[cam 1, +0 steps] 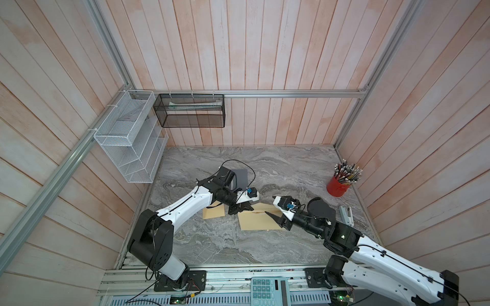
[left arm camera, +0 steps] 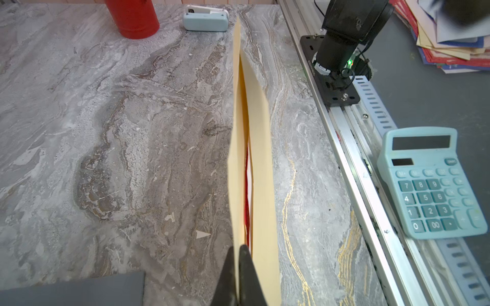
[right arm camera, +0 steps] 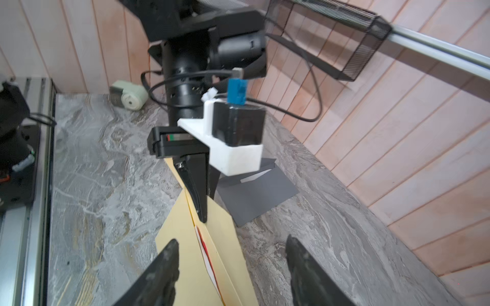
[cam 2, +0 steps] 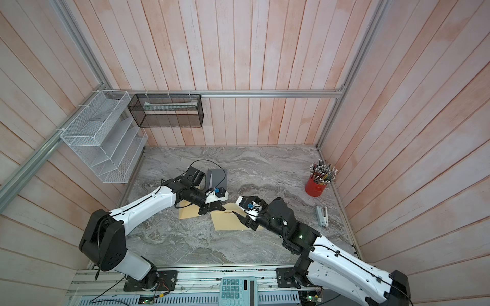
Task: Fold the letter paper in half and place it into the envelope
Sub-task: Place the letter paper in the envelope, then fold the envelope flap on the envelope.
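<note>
Letter paper [left arm camera: 248, 185] shows only as a red-and-white sliver between the two tan walls of the envelope [left arm camera: 261, 159], which is held up above the middle of the marbled bench [cam 1: 212, 246] in both top views. The left end effector [left arm camera: 240, 275] is pressed together on one wall of the envelope at its mouth, lifting that wall so the pocket gapes. The right end effector [right arm camera: 233, 270] hovers above the open mouth, jaws spread wide and nothing between them. How deep the sheet sits cannot be told from these views, and that is the likely trouble. If an edge stands proud of the mouth, letting the lifted wall drop could crease the sheet or leave it half out. The thin wall could also slip from the pinch, or tear if it is pulled higher, because the envelope hangs in the air from nothing but that pinch. The right end effector's spread jaws, above the envelope, could catch it on the way out and drag envelope and sheet aside. A grey sheet [right arm camera: 259, 196] lies just behind, touching neither arm.
</note>
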